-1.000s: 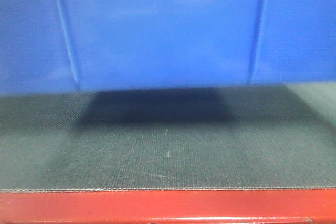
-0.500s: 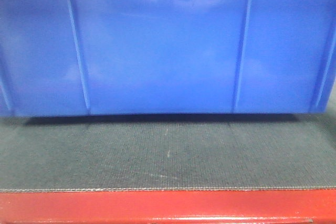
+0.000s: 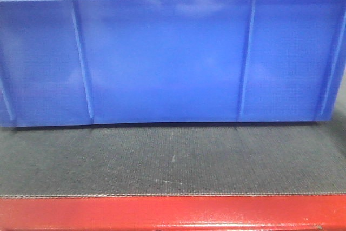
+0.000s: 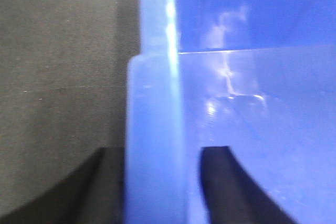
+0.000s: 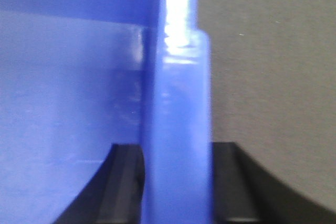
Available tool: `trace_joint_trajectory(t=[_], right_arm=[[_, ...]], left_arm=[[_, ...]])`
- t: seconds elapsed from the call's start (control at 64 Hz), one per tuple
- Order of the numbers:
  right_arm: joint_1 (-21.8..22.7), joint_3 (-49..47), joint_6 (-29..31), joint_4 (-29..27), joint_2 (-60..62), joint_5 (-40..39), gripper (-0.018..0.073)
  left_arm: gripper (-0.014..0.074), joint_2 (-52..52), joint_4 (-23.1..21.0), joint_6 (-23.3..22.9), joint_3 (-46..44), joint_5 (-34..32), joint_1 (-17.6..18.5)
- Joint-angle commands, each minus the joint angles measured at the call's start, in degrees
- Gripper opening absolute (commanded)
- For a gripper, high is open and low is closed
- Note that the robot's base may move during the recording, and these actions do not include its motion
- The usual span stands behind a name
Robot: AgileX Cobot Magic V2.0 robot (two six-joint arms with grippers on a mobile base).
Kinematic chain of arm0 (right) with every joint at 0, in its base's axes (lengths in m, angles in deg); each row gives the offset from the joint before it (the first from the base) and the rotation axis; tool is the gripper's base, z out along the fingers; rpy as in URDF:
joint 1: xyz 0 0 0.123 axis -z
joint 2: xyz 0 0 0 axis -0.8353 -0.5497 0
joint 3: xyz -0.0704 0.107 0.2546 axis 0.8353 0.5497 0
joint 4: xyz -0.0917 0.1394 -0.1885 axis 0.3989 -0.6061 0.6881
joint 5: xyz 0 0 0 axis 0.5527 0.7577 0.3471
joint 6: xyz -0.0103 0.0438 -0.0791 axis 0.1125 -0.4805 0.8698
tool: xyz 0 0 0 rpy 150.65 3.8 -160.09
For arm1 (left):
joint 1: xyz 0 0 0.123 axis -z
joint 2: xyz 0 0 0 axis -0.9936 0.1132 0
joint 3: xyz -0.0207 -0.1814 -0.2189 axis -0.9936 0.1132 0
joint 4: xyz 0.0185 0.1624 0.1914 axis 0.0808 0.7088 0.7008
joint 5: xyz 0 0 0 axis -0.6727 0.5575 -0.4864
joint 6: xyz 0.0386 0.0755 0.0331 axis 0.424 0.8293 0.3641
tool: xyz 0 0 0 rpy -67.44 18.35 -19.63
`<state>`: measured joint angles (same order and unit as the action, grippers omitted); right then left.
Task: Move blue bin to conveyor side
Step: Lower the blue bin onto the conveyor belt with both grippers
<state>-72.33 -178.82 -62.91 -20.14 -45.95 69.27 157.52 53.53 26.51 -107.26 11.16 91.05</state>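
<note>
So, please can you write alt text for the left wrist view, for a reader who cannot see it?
The thick rim of the blue bin runs up the middle of the picture, between the two dark fingers of the left gripper. Left of it lies the dark grey conveyor belt; right of it, the bin's blue inside.

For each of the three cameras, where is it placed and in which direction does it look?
Exterior front: low at the red frame, looking across the belt at the blue bin; parts of both grippers visible at the rim.
Left wrist: on the left gripper, looking along the bin rim its fingers straddle.
Right wrist: on the right gripper, likewise astride a rim.
All views share bin and belt.
</note>
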Motion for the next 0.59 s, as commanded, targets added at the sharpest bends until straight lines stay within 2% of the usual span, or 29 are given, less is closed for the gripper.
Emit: trace_joint_trajectory(t=[0.0, 0.078, 0.125, 0.391, 0.578], right_arm=[[-1.4, -0.8, 0.7, -4.0, 0.9, -6.9, 0.0354], [-1.4, -0.8, 0.7, -3.9, 0.9, -6.9, 0.0438], [-1.4, -0.8, 0.7, -3.7, 0.9, -6.9, 0.0449], [-1.4, -2.7, 0.7, -2.8, 1.4, -5.0, 0.0403], [-1.4, -4.6, 0.7, -2.6, 3.1, -2.7, 0.0335]], left_arm=[[0.0365, -1.5, -3.8, 0.2, -1.2, -6.6, 1.8], [0.0425, -1.5, -3.7, 0.2, -1.2, -6.6, 1.8], [0.0451, -1.5, -2.8, 0.2, -1.2, -6.8, 1.8], [0.0456, -1.5, -2.3, 0.2, -2.7, -5.7, 1.8], [0.0444, -2.2, -2.3, 0.2, -7.3, -1.4, 1.8]])
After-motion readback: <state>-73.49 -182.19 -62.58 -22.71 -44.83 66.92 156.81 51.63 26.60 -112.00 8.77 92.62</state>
